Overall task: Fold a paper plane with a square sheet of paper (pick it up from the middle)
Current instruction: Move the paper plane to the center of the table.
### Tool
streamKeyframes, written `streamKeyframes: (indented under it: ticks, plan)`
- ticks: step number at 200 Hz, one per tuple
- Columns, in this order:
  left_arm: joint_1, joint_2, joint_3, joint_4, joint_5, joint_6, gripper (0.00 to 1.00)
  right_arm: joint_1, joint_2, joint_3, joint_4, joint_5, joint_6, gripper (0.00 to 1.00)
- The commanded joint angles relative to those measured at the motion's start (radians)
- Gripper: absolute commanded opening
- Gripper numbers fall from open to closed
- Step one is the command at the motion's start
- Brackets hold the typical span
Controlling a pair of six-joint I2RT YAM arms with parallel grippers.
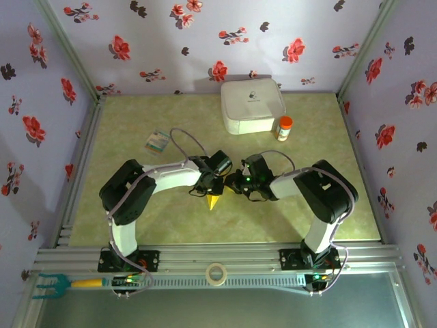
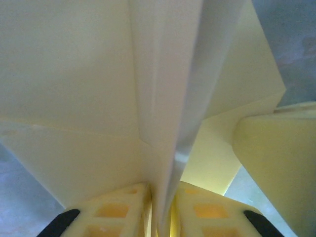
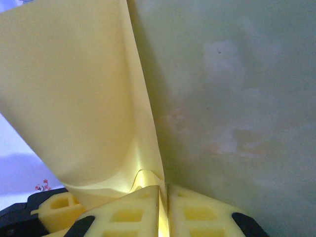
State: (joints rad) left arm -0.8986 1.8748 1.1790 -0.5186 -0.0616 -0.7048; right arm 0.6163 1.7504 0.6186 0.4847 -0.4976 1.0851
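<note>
Top external view hides most of the paper plane [image 1: 214, 201] behind the two wrists; a yellow pointed tip pokes out below them, over the middle of the table [image 1: 136, 219]. The left gripper [image 1: 213, 183] and right gripper [image 1: 237, 183] meet there, their tips hard to make out. In each wrist view the pads [image 2: 118, 212] are slightly open around creased yellow folds rising between them, the paper's edges cut off.

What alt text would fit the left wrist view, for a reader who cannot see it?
The left gripper, with two pale yellow lattice fingers at the bottom edge, is part open around a folded sheet of thin yellow paper. The paper rises and fans out over most of the picture, with long creases along its middle.
</note>
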Motion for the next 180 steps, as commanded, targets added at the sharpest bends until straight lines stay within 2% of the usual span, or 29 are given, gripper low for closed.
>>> streamKeyframes:
  ticks: [1,48,132,180]
  plan:
    - [0.003,0.02,-0.036,-0.041,-0.073,-0.027,0.21,0.005,-0.059,0.013,-0.052,0.022,-0.016,0.15]
    - [0.001,0.014,-0.048,-0.035,-0.087,-0.025,0.26,-0.009,-0.186,-0.003,-0.227,0.109,-0.09,0.16]
    - [0.001,0.036,-0.048,-0.037,-0.1,-0.035,0.36,-0.114,-0.385,-0.117,-0.327,0.152,-0.117,0.17]
    - [0.001,-0.004,-0.044,-0.025,-0.074,-0.071,0.37,-0.154,-0.49,-0.138,-0.417,0.175,-0.147,0.19]
